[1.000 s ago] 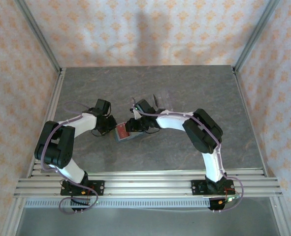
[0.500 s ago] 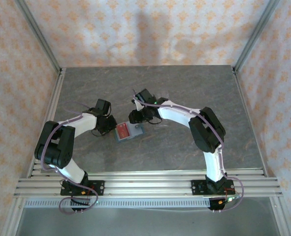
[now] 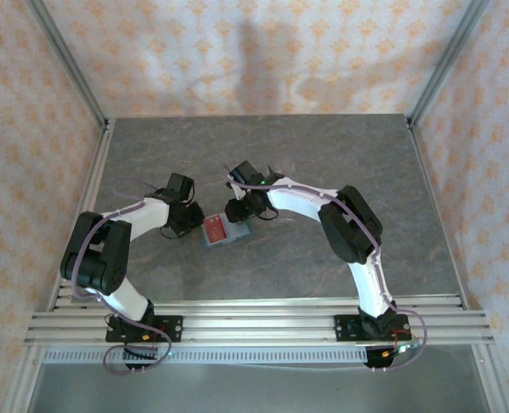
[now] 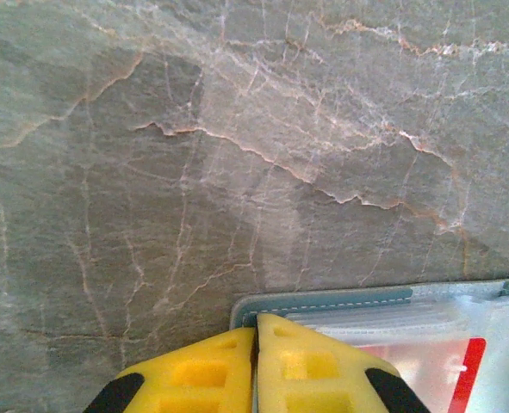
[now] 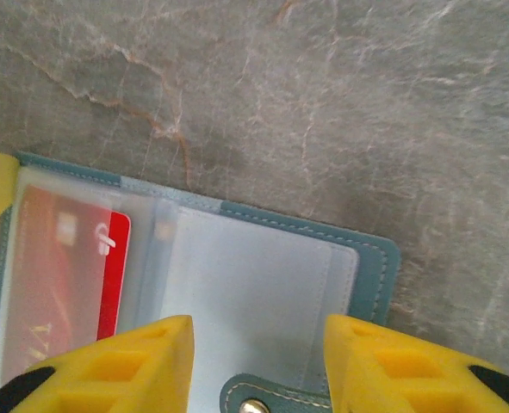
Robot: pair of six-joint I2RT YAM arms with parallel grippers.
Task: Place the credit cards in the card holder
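Note:
The teal card holder [image 3: 228, 232] lies open on the grey table between both grippers. A red credit card [image 3: 213, 230] sits in a clear sleeve on its left half; in the right wrist view the red credit card [image 5: 113, 275] shows partly under frosted plastic. My left gripper [image 3: 191, 222] is shut, its yellow fingers pinching the corner of the card holder [image 4: 323, 301], with the red credit card [image 4: 465, 374] just to the right. My right gripper [image 5: 258, 344] hovers open over the right half of the card holder [image 5: 370, 258], the snap tab [image 5: 254, 403] between its fingers and nothing in its grip.
Bare stone-patterned table [image 3: 349, 155] spreads behind and to the right of the holder. Aluminium rails [image 3: 254, 318] run along the near edge by the arm bases. Patterned walls and metal posts [image 3: 69, 64] enclose the sides and back.
My right arm's forearm swung farther back and left, and its gripper opened wider over the holder. The left arm and the holder stayed put.

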